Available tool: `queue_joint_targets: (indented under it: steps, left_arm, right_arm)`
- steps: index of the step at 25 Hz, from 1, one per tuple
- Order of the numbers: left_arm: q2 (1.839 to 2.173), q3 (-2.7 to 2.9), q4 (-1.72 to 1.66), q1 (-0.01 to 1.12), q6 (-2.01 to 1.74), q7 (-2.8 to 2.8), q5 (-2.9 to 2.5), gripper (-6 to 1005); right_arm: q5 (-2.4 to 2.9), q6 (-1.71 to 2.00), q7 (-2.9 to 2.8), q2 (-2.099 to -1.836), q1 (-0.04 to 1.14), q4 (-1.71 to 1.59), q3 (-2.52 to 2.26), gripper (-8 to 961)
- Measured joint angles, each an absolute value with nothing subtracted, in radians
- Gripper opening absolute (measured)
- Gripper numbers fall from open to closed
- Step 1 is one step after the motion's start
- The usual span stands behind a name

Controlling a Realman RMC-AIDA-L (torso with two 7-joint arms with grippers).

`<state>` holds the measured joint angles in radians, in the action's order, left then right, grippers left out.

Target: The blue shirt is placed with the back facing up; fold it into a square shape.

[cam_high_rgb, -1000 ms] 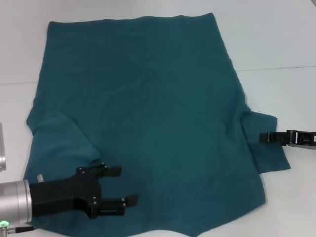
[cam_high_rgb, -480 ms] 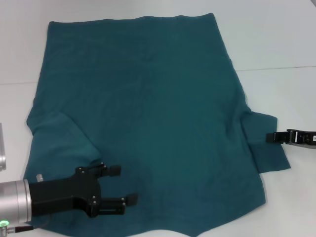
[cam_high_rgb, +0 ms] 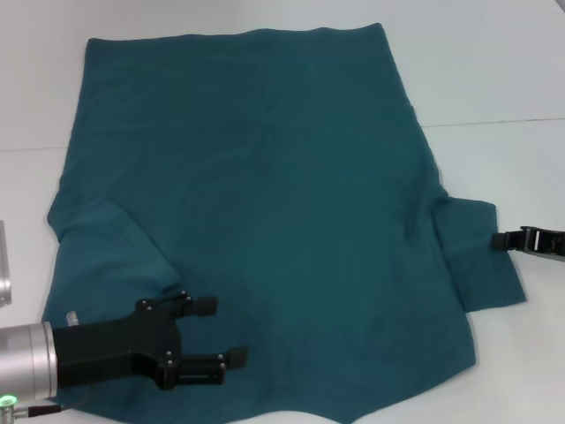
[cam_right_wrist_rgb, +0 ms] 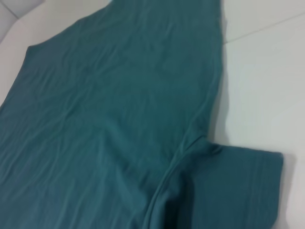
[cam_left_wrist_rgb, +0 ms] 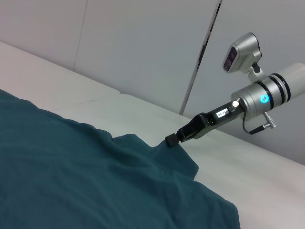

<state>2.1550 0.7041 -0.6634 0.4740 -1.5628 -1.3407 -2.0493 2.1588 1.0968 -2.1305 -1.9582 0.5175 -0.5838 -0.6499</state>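
Nearest you, the left hand (cam_high_rgb: 216, 333) hangs over the shirt's (cam_high_rgb: 265, 203) near left part, close to its near edge. Its two black fingers (cam_high_rgb: 205, 305) point toward the middle of the cloth and stand apart with nothing between them, so this hand is open. You cannot tell from the head view whether the fingertips touch the fabric.

The shirt lies spread flat on the white desk (cam_high_rgb: 494, 79), covering most of the middle of your view. Its straight far edge runs near the desk's far side. On the left, one sleeve is folded inward onto the body. On the right, the other sleeve (cam_high_rgb: 472, 256) sticks out sideways onto bare desk.

Farther out on the right, the right hand (cam_high_rgb: 500, 238) sits low at that sleeve's outer edge. In the left wrist view its black tip (cam_left_wrist_rgb: 171, 140) meets the raised rim of the sleeve. It pinches the cloth. The right wrist view shows only the shirt (cam_right_wrist_rgb: 114, 119) and desk, none of that hand's fingers.
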Motion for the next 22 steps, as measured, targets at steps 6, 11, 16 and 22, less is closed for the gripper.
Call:
queue_joint_targets:
  steps: [6, 11, 16, 22]
  left_arm:
    - [2.156, 0.702, -0.661, 0.474, -1.565, -1.342, -2.043, 950]
    - [2.158, 0.701, -0.659, 0.474, -1.565, -1.347, -2.042, 950]
    - [2.161, 0.701, -0.657, 0.474, -1.564, -1.354, -2.040, 950]
    - [2.161, 0.699, -0.652, 0.474, -1.567, -1.360, -2.038, 950]
  right_arm:
    - [2.158, 1.094, -2.068, -1.971, 0.504, -0.589, -0.556, 22]
    - [2.158, 1.095, -2.008, -1.977, 0.499, -0.593, -0.487, 34]
    - [2.157, 1.108, -1.969, -1.974, 0.498, -0.597, -0.440, 45]
    - [2.129, 1.121, -1.968, -1.970, 0.499, -0.647, -0.443, 58]
